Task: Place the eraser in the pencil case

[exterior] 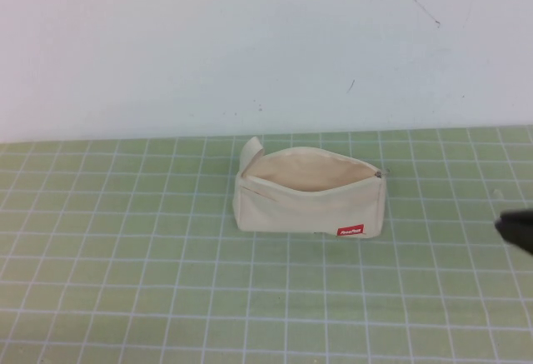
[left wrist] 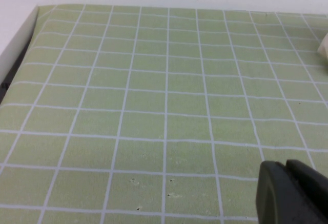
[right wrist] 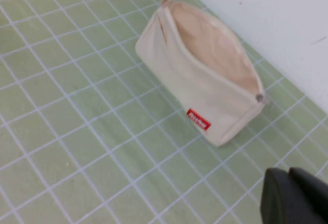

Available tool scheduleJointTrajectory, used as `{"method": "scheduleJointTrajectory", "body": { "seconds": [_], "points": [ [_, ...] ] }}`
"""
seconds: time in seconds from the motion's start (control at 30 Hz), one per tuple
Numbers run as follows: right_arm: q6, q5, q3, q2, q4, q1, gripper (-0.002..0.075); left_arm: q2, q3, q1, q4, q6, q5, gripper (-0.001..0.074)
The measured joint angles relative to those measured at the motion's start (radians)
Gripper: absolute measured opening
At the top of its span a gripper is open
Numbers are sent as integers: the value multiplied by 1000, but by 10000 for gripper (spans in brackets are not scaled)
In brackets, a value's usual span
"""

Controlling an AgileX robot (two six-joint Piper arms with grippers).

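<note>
The pencil case (exterior: 310,192) is a cream-white canvas pouch with a red label (exterior: 350,231). It stands in the middle of the green grid mat with its zip open and its mouth facing up. It also shows in the right wrist view (right wrist: 205,75), where only fabric is visible inside. The eraser is not in view in any frame. My right gripper (exterior: 516,229) is at the mat's right edge, to the right of the pouch and apart from it. Its fingers are shut and empty (right wrist: 288,175). My left gripper (left wrist: 287,167) is shut and empty over bare mat, and is outside the high view.
The green grid mat (exterior: 125,256) covers the table. A white wall (exterior: 250,39) runs along its far side. A pale corner of the pouch (left wrist: 324,47) shows at the edge of the left wrist view. A raised white border (left wrist: 15,49) runs along the mat's side.
</note>
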Motion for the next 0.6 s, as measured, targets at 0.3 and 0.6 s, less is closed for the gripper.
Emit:
{"method": "scheduleJointTrajectory", "body": {
  "seconds": [0.3, 0.6],
  "points": [
    [0, -34, 164, -4, 7, 0, 1, 0, 0, 0, 0, 0, 0, -1],
    [-11, 15, 196, -10, -41, -19, 0, 0, 0, 0, 0, 0, 0, -1]
  ]
}}
